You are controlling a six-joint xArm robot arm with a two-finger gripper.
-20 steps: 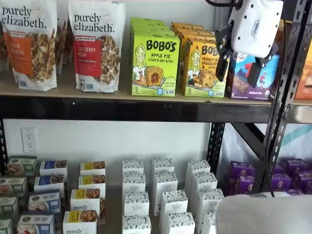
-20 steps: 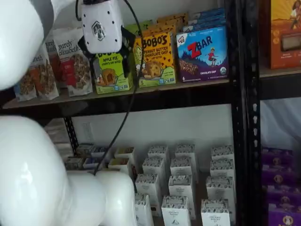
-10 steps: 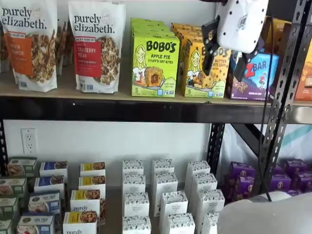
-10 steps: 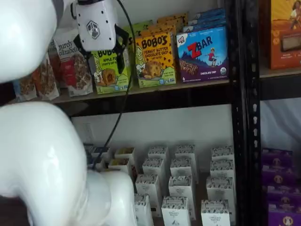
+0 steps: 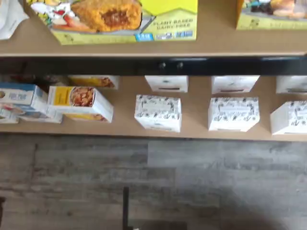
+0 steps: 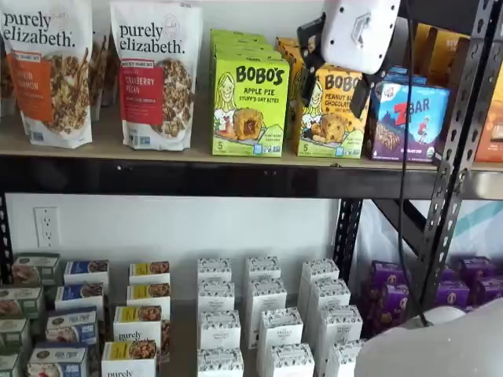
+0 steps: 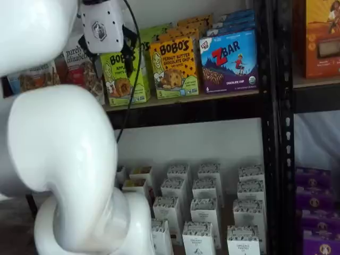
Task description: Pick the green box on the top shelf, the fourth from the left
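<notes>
The green box (image 6: 250, 102) stands upright on the top shelf (image 6: 212, 177), a little left of centre in the upper half of the frame, with more green boxes lined up behind it. On its left is a granola bag (image 6: 155, 75); a small gap from its right side is a yellow-orange box (image 6: 330, 114), and further right a blue bar box (image 6: 409, 118).

The gripper (image 6: 336, 73) hangs in the upper right of that shelf view — a white body with two black fingers (image 6: 309, 72) pointing down. A plain gap shows between the two fingers, so they stand open and hold nothing. They hang in front of the yellow-orange box, to the right of the green box and apart from it; the left finger is near the green box's upper right corner.

In the other shelf view the gripper (image 7: 114, 45) sits at upper left, its white body covering the upper left part of the green box (image 7: 127, 77); the fingers there are too hidden to judge.

The wrist view shows the lower front of the green box (image 5: 117, 19) on the shelf edge — white boxes (image 5: 158, 112) sit on the shelf below.
</notes>
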